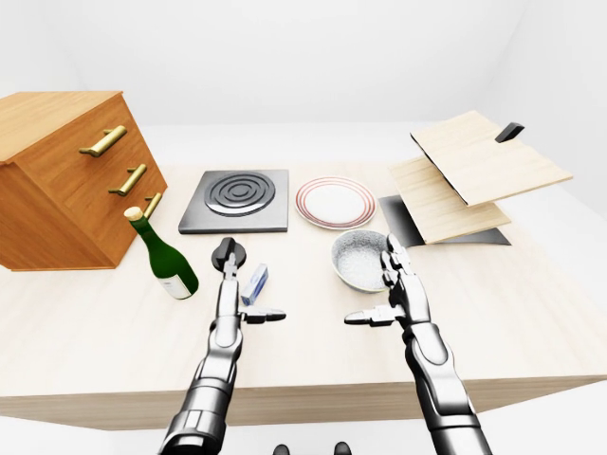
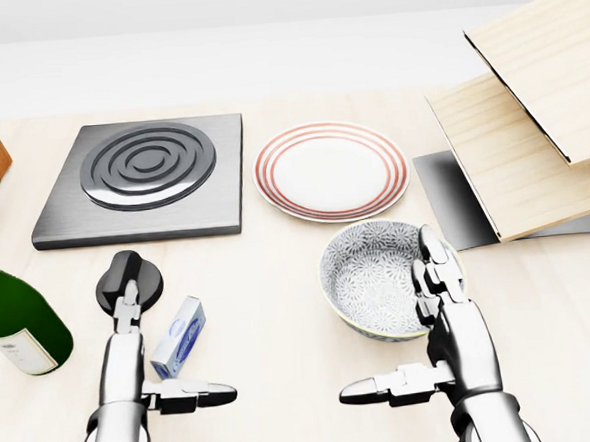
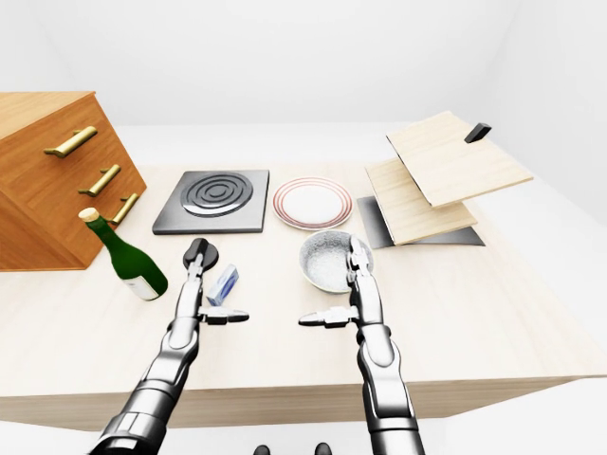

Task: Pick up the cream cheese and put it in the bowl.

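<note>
Left hand (image 2: 134,376) released, fingers forward, thumb inward, cream cheese (image 2: 179,336) just right of it. Right hand (image 2: 438,347) released, beside bowl (image 2: 374,276).

Seen in the head view, relative to the bowl (image 2: 377,276): cream cheese box (image 2: 179,336) lower left, wine bottle (image 2: 15,318) farther left, plate (image 2: 332,171) above, burner plate (image 2: 144,178) upper left.

Kitchen: hob (image 2: 148,173), plate (image 2: 332,171), wine bottle (image 1: 163,256).
</note>
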You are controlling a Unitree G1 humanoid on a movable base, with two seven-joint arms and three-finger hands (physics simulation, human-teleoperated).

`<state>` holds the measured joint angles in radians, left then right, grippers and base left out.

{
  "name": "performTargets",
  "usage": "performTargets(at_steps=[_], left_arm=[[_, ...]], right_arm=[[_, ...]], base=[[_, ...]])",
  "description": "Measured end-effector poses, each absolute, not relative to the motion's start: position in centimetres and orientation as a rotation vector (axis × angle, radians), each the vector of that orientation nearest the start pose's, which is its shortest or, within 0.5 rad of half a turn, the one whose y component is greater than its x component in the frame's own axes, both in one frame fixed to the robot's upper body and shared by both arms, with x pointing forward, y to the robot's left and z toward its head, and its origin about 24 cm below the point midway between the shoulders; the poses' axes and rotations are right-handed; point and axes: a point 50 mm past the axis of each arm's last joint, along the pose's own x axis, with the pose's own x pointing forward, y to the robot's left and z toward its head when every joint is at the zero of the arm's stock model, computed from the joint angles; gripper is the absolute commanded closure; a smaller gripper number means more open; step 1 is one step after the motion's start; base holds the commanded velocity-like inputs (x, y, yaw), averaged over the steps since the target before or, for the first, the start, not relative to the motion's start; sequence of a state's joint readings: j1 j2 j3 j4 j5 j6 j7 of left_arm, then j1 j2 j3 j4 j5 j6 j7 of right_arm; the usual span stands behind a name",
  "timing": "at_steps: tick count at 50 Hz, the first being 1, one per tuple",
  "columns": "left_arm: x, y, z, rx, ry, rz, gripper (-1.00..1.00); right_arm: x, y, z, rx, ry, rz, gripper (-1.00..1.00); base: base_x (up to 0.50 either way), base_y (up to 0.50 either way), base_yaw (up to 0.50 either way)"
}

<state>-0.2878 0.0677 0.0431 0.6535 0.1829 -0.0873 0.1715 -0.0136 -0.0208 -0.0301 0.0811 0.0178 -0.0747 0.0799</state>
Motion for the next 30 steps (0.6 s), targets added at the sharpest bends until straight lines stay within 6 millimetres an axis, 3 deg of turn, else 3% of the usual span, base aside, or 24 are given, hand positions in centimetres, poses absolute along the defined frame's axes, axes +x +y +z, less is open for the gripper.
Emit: performTargets(at_steps=[7, 8, 30], left_arm=[[29.23, 16.73, -2.76, 0.318, 0.299, 0.139, -1.0], [29.26, 16.71, -2.77, 0.324, 0.299, 0.14, 1.0], [29.57, 17.25, -2.12, 0.419, 0.261, 0.176, 1.0]], right_arm=[[25.44, -15.49, 3.35, 0.002, -0.008, 0.061, -1.0], [25.42, -15.47, 3.36, 0.002, -0.008, 0.063, -1.0], [24.96, -15.24, 3.94, 0.038, -0.007, 0.097, -1.0]], base=[[0.0, 0.0, 0.0], [0.0, 0.0, 0.0], [0.0, 0.0, 0.0]])
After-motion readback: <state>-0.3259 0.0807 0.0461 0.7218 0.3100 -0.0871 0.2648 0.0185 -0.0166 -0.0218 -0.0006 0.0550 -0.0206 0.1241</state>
